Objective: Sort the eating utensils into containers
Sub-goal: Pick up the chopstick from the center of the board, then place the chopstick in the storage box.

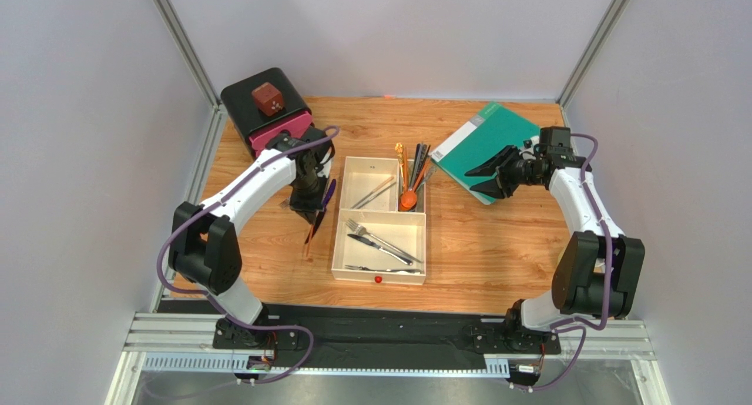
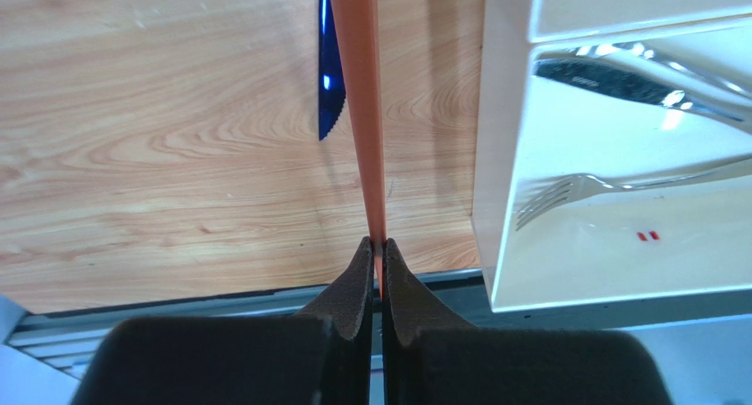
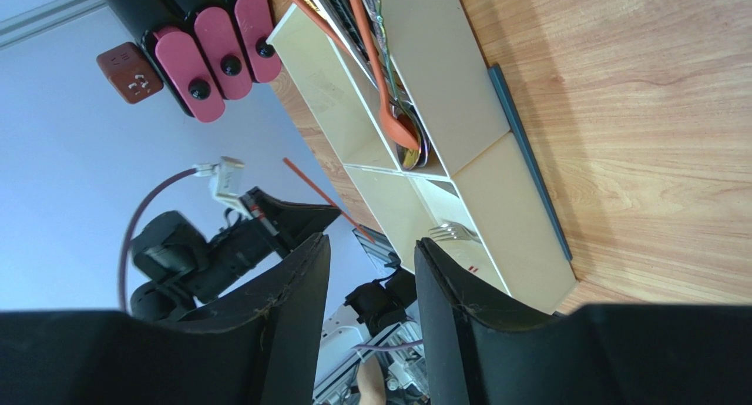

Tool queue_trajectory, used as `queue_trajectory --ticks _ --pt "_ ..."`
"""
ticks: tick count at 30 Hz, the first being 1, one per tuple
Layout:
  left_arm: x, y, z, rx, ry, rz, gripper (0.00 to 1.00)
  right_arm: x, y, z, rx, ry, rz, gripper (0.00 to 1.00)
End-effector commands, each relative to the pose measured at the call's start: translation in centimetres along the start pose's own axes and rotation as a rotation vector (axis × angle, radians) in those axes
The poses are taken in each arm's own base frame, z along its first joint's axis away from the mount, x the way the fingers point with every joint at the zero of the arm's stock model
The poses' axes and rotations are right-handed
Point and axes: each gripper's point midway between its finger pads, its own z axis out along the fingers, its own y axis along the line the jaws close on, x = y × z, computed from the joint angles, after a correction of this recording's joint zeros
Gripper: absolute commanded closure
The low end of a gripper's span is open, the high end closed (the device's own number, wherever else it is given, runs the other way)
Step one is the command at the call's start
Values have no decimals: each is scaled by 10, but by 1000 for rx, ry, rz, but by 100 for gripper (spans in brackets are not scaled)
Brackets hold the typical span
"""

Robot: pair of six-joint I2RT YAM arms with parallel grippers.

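Eating utensils (image 1: 381, 243) mostly inside the cream tray (image 1: 402, 280), red dot (image 1: 378, 280) on its near rim. In the tray's large near compartment: silver forks (image 1: 357, 226) and a darker knife (image 1: 366, 241), lying flat. In the tray's far left compartment: a couple of silver pieces (image 1: 375, 193), laid on the diagonal. In the tray's narrow far right compartment: a crowded bunch, an orange spoon (image 1: 408, 198) with its bowl at the near end, gold and dark handles poking past the tray's far rim.

Just left of the tray and outside it: a slim orange piece (image 2: 364, 114), nipped near its middle by the left pincer (image 2: 378, 246), pads (image 2: 353, 282) pressed tight together on it, its length running roughly parallel with the tray's left wall. Perhaps a chopstick, perhaps a knife seen edge-on; too thin in these views to settle. Alongside it, likewise left of the tray and clear of its wall: a blue-purple knife (image 2: 327, 79) with a serrated tip.

Right of the tray, well apart from it: the right pincer (image 1: 482, 183), partly open with nothing in the gap, poised over the near edge of a green book (image 1: 494, 132) on the wooden worktop (image 1: 494, 246). Beyond the tray's far left corner: a black box (image 1: 247, 95) with pink drawers, a brown-red cube (image 1: 267, 98) on top.
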Motion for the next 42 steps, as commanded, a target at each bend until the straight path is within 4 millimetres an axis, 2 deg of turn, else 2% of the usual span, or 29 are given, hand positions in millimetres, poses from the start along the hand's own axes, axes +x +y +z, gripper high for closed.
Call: queue_trajectory --ticks 1,2,3,4,5,6,8,9,11,13,19,24,28,31,37,42 --pt "-22 3 -37 -39 -57 60 100 -2 1 2 -20 -2 9 55" --pt "-32 4 -55 -61 -72 67 100 -2 0 2 -20 -4 10 55" --pt "-39 4 -51 -86 -46 78 100 -2 -1 3 -17 -4 12 55" --pt "-45 -1 -56 -112 -54 109 100 -1 -5 5 -14 -2 17 55" --pt "-63 1 -74 -161 -109 134 100 1 -7 7 -11 3 31 55" --pt "-73 -4 -69 -179 -98 158 100 1 -8 7 -13 1 34 55" --pt "-96 -25 -77 -112 -168 160 100 4 -13 10 -12 9 49 55" --pt "-102 -32 -68 -89 -151 159 100 5 -15 10 -7 12 54 55" --pt "-116 -51 -67 -39 -179 170 100 7 -16 11 -9 20 57 55" --pt "-124 -63 -54 -42 -185 221 100 7 -18 11 -3 19 54 55" --pt "-153 -75 -21 -149 -218 330 100 12 -29 13 19 31 68 55" --pt "-160 -87 6 -145 -187 374 100 10 -28 15 22 39 79 55" --pt "-171 -88 21 -177 -194 412 100 8 -25 14 30 38 74 55" --pt "-171 -89 36 -182 -169 442 100 9 -28 14 42 43 75 55" --pt "-168 -97 49 -153 -148 460 100 8 -30 15 50 41 81 55" --pt "-154 -101 55 -141 -123 481 100 8 -32 18 61 41 88 55"
